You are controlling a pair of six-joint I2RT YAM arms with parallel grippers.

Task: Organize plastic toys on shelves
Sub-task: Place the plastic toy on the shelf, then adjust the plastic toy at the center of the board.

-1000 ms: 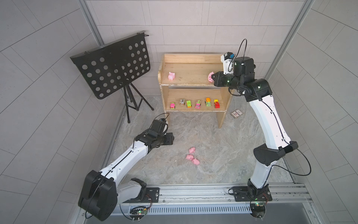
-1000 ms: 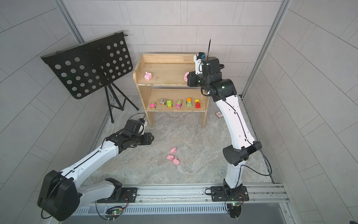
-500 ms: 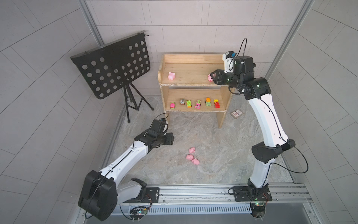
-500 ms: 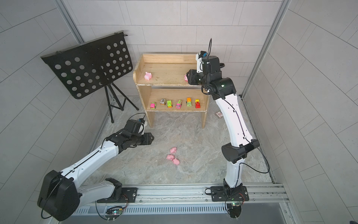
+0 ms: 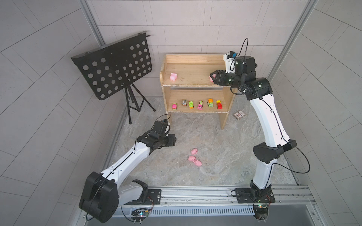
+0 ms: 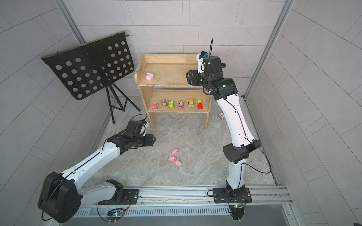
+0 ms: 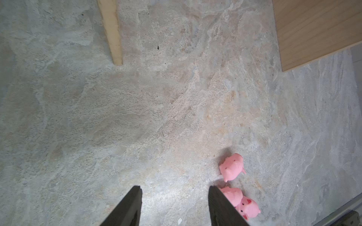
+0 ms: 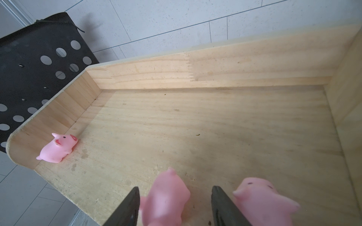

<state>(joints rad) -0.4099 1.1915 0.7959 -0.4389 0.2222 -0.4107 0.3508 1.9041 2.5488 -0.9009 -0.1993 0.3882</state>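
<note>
Atop shelves | right jaws apart around pig | toy vehicles top views only | left jaws apart

On your shelves' top board, one pig sits left, two pigs right. Six vehicles line the lower board. Three pigs lie on the desk in front.

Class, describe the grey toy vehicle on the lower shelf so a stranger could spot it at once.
Find the pale wooden shelf unit by the back wall; six toy vehicles line its lower board. The grey vehicle is second from the end nearest the black music stand, the only dull one among bright colours.
</note>
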